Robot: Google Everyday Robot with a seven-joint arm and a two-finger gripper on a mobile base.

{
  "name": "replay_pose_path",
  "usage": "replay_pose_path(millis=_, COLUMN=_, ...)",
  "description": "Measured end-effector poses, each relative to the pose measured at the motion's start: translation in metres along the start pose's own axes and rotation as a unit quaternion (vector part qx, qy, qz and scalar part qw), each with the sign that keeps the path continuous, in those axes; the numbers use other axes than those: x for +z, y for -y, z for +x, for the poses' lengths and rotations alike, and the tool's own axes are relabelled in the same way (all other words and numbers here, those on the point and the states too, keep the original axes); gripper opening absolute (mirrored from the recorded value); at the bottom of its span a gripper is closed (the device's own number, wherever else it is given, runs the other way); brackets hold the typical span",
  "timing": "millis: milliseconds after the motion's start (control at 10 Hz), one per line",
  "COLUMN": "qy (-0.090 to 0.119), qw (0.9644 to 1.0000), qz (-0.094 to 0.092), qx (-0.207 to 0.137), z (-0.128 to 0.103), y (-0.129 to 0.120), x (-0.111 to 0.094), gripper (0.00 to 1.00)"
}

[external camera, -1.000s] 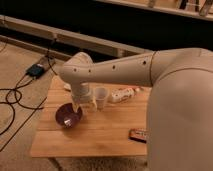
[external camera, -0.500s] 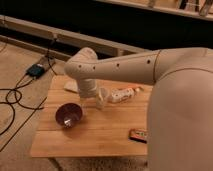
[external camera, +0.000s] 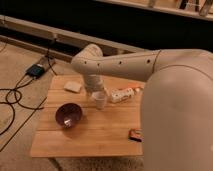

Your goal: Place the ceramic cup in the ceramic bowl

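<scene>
The white ceramic cup (external camera: 99,100) stands upright on the wooden table (external camera: 100,135), near its middle. The dark purplish-brown ceramic bowl (external camera: 68,114) sits on the table to the cup's left and a little nearer the front, apart from the cup and with nothing in it. My gripper (external camera: 94,90) hangs from the pale arm just above and behind the cup's rim, close to it. The arm hides the table behind the cup.
A flat pale rectangular block (external camera: 73,86) lies at the table's back left. A white and red packet (external camera: 122,94) lies right of the cup. A small dark object (external camera: 136,134) lies near the front right edge. Cables and a black box (external camera: 36,70) lie on the floor at left.
My arm has shifted to the right, from above the space between the bowl and the cup to just above the cup. The cup and the bowl have stayed in place.
</scene>
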Motion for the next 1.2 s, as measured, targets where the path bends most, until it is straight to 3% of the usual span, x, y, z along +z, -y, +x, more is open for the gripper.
replay_pose_path(millis=600, qy=0.008, qw=0.9983, qz=-0.013, qx=-0.057, z=-0.048, y=-0.002, x=0.034, gripper=0.65)
replay_pose_path(millis=1200, qy=-0.006, qw=0.9975, qz=-0.039, qx=-0.058, z=-0.062, y=-0.018, x=0.082, gripper=0.65)
